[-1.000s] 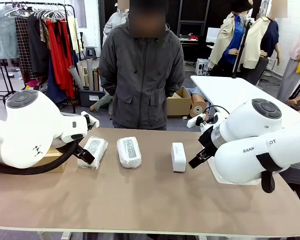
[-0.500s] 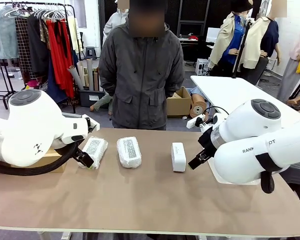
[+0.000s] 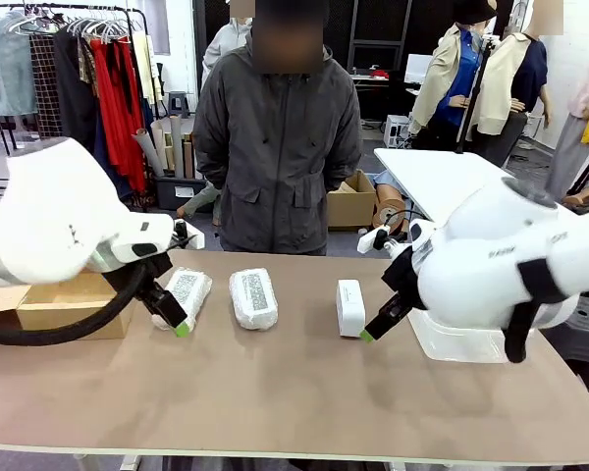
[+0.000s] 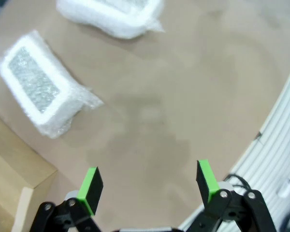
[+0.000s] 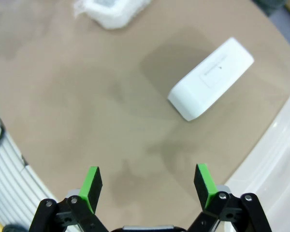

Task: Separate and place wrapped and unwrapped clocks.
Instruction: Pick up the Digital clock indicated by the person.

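Sorting seemingly unstarted | left wrapped clock (image 3: 184, 294), centre wrapped clock (image 3: 253, 297), unwrapped clock (image 3: 349, 307) untouched mid-frame | left gripper (image 4: 147, 181), right gripper (image 5: 147, 181) wide, empty

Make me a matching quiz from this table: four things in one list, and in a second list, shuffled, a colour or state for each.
Things:
1. leftmost clock
2. rightmost clock
3. box
4. left gripper

Colour or state:
A. open
B. brown cardboard
C. bare, smooth white
D. wrapped in crinkly clear plastic

Pairs: 1-D, 2-C, 3-B, 4-A
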You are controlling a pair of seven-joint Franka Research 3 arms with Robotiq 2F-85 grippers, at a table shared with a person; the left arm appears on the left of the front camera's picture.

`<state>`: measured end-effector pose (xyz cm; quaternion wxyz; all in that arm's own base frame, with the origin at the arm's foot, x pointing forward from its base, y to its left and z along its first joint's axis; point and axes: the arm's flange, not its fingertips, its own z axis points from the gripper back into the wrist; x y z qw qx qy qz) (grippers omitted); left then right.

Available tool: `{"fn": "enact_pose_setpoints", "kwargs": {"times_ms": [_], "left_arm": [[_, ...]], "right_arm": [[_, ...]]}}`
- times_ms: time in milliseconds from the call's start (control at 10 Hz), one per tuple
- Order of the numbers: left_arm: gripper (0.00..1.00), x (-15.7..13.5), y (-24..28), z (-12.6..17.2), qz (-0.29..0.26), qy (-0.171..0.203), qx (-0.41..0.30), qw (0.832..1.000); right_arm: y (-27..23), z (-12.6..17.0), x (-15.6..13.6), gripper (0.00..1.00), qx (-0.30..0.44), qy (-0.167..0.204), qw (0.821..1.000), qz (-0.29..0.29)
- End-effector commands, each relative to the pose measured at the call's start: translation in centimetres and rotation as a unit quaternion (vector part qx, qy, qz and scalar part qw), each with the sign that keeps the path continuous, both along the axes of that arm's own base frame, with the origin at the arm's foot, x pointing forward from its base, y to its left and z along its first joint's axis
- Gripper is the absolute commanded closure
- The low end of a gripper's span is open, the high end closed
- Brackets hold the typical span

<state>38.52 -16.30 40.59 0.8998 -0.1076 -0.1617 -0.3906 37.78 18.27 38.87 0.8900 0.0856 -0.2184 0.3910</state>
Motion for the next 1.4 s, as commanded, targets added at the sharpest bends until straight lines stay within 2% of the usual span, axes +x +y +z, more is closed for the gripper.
{"fn": "enact_pose_setpoints", "kwargs": {"times_ms": [0, 100, 200, 300, 500, 700, 800, 900, 1300], "left_arm": [[0.0, 0.6, 2.2, 1.8, -0.064, 0.018, -0.012, 0.998], [0.0, 0.5, 2.8, 3.0, -0.117, 0.009, -0.037, 0.992], [0.0, 1.1, 3.3, 3.9, -0.16, 0.005, -0.068, 0.985], [0.0, 1.9, 3.9, 3.9, -0.229, -0.008, -0.081, 0.97], [0.0, 3.0, 4.4, 3.5, -0.289, -0.03, -0.091, 0.953], [0.0, 3.6, 4.0, 3.5, -0.301, -0.044, -0.1, 0.947], [0.0, 2.1, 4.1, 3.9, -0.283, -0.042, -0.082, 0.955], [0.0, 2.1, 4.1, 3.9, -0.283, -0.042, -0.082, 0.955], [0.0, 2.5, 4.2, 3.8, -0.29, -0.043, -0.073, 0.953]], "right_arm": [[-2.5, 2.5, 1.6, 0.0, 0.022, 0.016, 0.998, 0.065], [-2.6, 3.5, 1.9, 0.0, 0.02, 0.005, 0.995, 0.093], [-2.8, 4.3, 2.3, 0.0, 0.025, 0.016, 0.991, 0.129], [-3.8, 4.8, 3.4, 0.0, 0.056, -0.003, 0.983, 0.173], [-5.1, 4.9, 4.6, 0.0, 0.077, -0.019, 0.975, 0.208], [-5.9, 5.0, 5.2, 0.0, 0.102, -0.044, 0.963, 0.244], [-5.8, 4.8, 5.1, 0.0, 0.085, -0.061, 0.974, 0.201], [-5.4, 5.7, 3.8, 0.0, 0.081, -0.041, 0.971, 0.221], [-5.6, 5.5, 3.8, 0.0, 0.071, -0.041, 0.972, 0.221]]}}
